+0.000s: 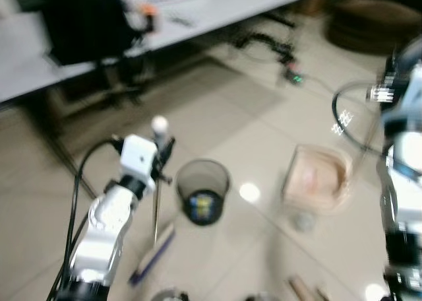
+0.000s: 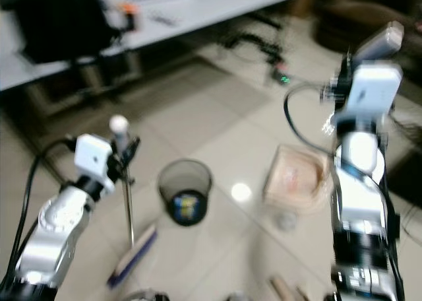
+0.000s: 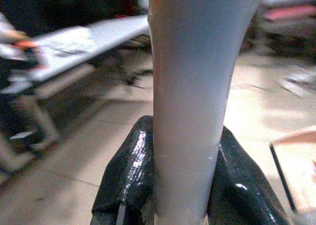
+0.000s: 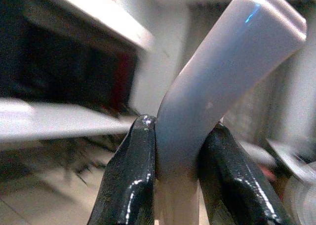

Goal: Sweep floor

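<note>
Up front in the left eye view, the left gripper [image 1: 161, 149] pinches the thin handle of a broom [image 1: 155, 212] just below its white knob. The handle runs down to a blue-edged brush head on the tiled floor [image 1: 231, 116]. Just beside the brush head stands a dark mesh wastebasket [image 1: 202, 190] with something coloured inside. Near it, toward the robot's right, hangs a pinkish dustpan [image 1: 316, 179], blurred by motion. A grey desk [image 1: 217, 7] runs along the far side, with a black chair [image 1: 82, 24] at its near edge.

Next, the right eye view has the right gripper [image 2: 364, 55] raised high, closed on the pale dustpan handle [image 2: 378, 42] that sticks up past it. The pan itself hangs below the arm, above the floor.

Then the left wrist view looks along the two black fingers [image 3: 131, 170], which press from both sides on the grey-white broom shaft, upright between them.

Lastly, the right wrist view has the black fingers [image 4: 133, 180] clamped around the bent white dustpan handle, whose rounded end leans away above them.
</note>
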Tool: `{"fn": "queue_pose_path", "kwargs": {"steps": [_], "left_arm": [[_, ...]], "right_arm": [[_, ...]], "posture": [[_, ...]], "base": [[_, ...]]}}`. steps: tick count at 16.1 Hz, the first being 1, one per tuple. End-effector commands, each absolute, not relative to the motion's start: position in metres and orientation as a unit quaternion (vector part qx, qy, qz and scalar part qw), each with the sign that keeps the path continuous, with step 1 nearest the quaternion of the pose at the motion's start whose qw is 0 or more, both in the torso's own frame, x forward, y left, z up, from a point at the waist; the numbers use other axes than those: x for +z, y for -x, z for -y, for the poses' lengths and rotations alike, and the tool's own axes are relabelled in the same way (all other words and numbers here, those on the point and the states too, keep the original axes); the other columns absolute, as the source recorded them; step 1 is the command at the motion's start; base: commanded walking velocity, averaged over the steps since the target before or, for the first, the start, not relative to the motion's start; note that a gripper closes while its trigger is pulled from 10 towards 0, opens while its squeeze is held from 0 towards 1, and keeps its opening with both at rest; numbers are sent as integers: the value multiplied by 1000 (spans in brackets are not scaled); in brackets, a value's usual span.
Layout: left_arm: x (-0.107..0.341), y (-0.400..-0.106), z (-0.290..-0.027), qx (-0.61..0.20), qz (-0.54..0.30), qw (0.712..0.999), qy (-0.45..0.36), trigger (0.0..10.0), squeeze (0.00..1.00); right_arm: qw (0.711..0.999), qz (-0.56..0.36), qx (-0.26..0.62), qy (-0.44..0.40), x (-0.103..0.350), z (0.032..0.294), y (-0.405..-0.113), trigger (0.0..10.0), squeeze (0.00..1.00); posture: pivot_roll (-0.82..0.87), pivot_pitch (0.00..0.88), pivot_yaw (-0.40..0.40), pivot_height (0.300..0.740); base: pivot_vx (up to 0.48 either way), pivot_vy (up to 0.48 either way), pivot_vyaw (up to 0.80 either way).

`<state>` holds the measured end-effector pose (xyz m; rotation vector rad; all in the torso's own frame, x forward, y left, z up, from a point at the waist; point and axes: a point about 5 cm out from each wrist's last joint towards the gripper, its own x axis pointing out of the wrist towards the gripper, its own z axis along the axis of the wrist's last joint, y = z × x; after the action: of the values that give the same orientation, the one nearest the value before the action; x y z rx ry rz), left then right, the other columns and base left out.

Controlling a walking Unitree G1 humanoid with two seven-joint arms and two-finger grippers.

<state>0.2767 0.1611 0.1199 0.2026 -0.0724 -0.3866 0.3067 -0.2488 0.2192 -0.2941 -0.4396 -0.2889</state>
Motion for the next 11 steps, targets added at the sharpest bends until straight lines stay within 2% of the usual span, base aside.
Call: {"fn": "queue_pose_path", "kwargs": {"steps": [1,2,4,9,11], "left_arm": [[132,-273,-160,-218,52,969,-103,10000,0],[135,-268,-155,-258,48,961,-88,10000,0],[139,-264,-151,-282,46,955,-77,10000,0],[142,-274,-161,-213,29,973,-87,10000,0],[142,-274,-162,-213,27,972,-93,10000,0]], "right_arm": [[950,233,-146,147,227,244,-302,10000,0],[955,209,-142,152,211,241,-299,10000,0],[961,185,-138,154,198,237,-296,10000,0],[977,139,-101,127,174,215,-288,10000,0],[978,130,-100,126,170,214,-288,10000,0]], "posture": [[7,84,21,740],[14,89,24,740],[14,89,24,740],[9,101,31,740],[11,103,34,740]], "base": [[0,0,-800],[0,0,-800],[0,0,-800],[0,0,-800],[0,0,-800]]}}
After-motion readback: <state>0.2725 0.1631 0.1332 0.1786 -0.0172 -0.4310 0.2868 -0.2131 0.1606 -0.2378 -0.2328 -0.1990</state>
